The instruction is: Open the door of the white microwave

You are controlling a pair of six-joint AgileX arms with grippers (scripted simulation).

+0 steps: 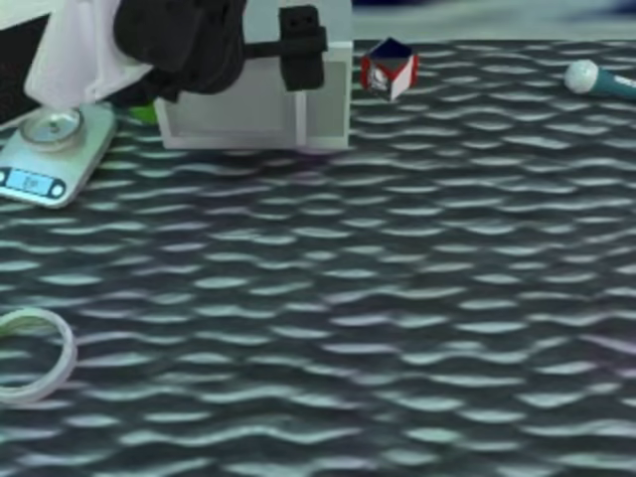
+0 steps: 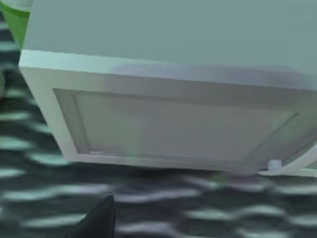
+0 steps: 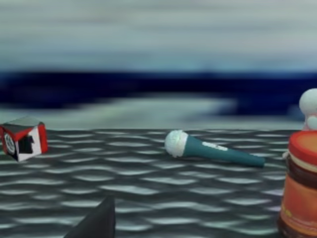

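The white microwave (image 1: 253, 99) is seated at the far edge of the table (image 1: 348, 318), toward eleven o'clock in the top view. Its door (image 1: 234, 109) is seen lying flush with the front face, closed, with the narrow side panel (image 1: 328, 99) adjoining it at three o'clock. In the left wrist view the door (image 2: 168, 131) is shown as a framed pale panel with a translucent window, and a small knob-like stud (image 2: 274, 164) is visible near one lower corner.

The left gripper (image 1: 301, 45) is held over the top of the microwave, above the seam between door and side panel; whether its fingers are spread or pressed together cannot be told. Only a dark fingertip (image 2: 96, 220) is seen in the left wrist view, apart from the door.

A silver kitchen scale (image 1: 50, 149) is placed just beside the microwave at nine o'clock. A red, white and blue cube (image 1: 389, 68) lies near the microwave at three o'clock, and a teal microphone (image 1: 599, 79) lies well apart at two o'clock. A white ring (image 1: 35, 353) rests at eight o'clock near the left edge.

The right gripper is not seen in the top view; in its wrist view a dark fingertip (image 3: 96, 220) is shown, its finger state cannot be told, and an orange-and-red container (image 3: 299, 188) is seen.
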